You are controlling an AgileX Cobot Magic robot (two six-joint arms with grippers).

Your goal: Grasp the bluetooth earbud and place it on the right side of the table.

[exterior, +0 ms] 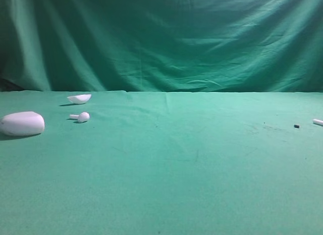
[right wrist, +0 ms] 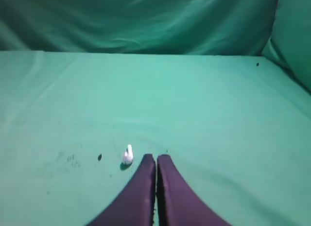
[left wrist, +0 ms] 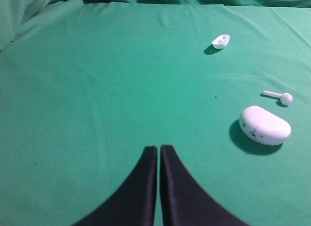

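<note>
The bluetooth earbud (right wrist: 128,155), a tiny white piece, lies on the green table (right wrist: 204,104) just left of my right gripper (right wrist: 156,158). That gripper is shut with nothing between its dark fingers. In the exterior high view the bluetooth earbud (exterior: 318,122) sits at the far right edge of the table (exterior: 166,164). My left gripper (left wrist: 159,148) is shut and empty over bare cloth, well left of the white things there. Neither arm shows in the exterior high view.
At the left lie a large white oval case (exterior: 22,124) (left wrist: 265,125), a white earbud with a ball head (exterior: 81,116) (left wrist: 281,96) and a small white shell-like piece (exterior: 79,98) (left wrist: 221,41). A black speck (exterior: 297,126) (right wrist: 99,157) lies near the bluetooth earbud.
</note>
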